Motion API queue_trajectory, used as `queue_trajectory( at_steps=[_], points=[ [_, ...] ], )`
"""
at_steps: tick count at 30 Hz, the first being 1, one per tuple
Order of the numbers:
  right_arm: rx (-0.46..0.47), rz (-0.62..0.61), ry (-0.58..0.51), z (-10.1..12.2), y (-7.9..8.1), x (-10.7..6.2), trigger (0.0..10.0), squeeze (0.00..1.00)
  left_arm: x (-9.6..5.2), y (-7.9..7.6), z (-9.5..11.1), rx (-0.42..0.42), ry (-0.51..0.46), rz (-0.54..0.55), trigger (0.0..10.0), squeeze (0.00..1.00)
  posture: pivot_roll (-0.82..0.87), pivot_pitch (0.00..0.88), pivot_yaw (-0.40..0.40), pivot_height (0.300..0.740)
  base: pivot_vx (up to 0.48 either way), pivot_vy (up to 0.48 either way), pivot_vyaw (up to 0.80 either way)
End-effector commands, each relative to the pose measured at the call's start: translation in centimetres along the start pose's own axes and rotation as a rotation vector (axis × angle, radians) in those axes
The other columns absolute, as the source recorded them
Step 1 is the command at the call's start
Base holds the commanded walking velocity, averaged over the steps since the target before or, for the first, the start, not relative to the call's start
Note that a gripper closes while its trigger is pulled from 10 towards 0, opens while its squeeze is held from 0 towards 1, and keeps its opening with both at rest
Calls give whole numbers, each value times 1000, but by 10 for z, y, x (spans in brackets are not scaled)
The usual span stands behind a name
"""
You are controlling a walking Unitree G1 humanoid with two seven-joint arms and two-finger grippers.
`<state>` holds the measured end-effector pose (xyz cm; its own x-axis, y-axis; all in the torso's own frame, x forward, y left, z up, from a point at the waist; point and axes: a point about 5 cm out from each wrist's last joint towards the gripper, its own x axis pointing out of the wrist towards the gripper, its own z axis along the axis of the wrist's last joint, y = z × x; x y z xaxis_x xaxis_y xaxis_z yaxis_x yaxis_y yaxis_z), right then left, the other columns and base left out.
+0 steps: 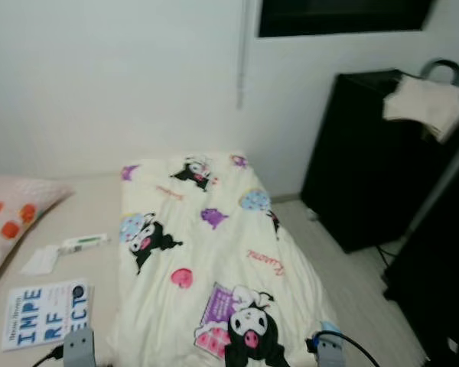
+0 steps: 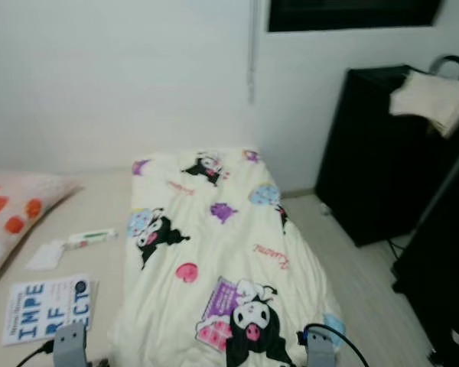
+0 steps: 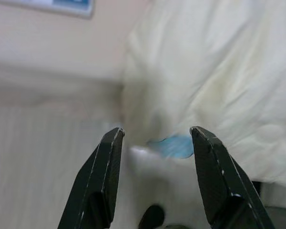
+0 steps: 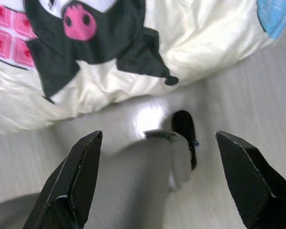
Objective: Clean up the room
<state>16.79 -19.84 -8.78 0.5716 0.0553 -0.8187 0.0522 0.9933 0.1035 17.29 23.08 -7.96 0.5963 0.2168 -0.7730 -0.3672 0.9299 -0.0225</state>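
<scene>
A cream blanket (image 1: pixel 206 260) printed with cartoon figures lies along the right side of a beige mattress (image 1: pixel 92 214). A blue-lettered book (image 1: pixel 46 313) rests near the mattress's front left, with a white tube (image 1: pixel 83 243) and a folded tissue (image 1: pixel 40 261) beyond it. My left gripper (image 3: pixel 155 138) is open, hanging over the blanket's pale edge (image 3: pixel 219 71) near the floor. My right gripper (image 4: pixel 157 148) is open above the floor beside the blanket's black-and-pink print (image 4: pixel 81 33). Both wrists (image 1: pixel 76 348) show at the bottom of the head views.
A pillow (image 1: pixel 11 210) with orange shapes lies at the far left. A black cabinet (image 1: pixel 367 160) stands at the right with a cream cloth (image 1: pixel 424 103) draped on top. Pale wood floor (image 1: pixel 344 275) runs between bed and cabinet. A white wall is behind.
</scene>
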Motion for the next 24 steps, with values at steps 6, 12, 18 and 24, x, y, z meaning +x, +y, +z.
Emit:
queue_trajectory(
  at_steps=[6,12,18,24],
  points=[
    [-89,30,-3,2,2,0,10000,0,0,-4,-2,3,8,-34,10000,0,-32,0,-39,740,0,0,599],
    [-98,31,-3,2,3,0,10000,0,0,-5,-2,6,9,-34,10000,0,-33,0,-36,740,0,0,720],
    [-94,33,-4,1,4,1,10000,0,0,-5,-4,9,16,-33,10000,0,-37,0,-28,740,0,0,722],
    [-92,34,-4,0,5,1,10000,0,-1,-5,-4,8,16,-33,10000,0,-36,0,-25,740,0,0,722]
  ],
)
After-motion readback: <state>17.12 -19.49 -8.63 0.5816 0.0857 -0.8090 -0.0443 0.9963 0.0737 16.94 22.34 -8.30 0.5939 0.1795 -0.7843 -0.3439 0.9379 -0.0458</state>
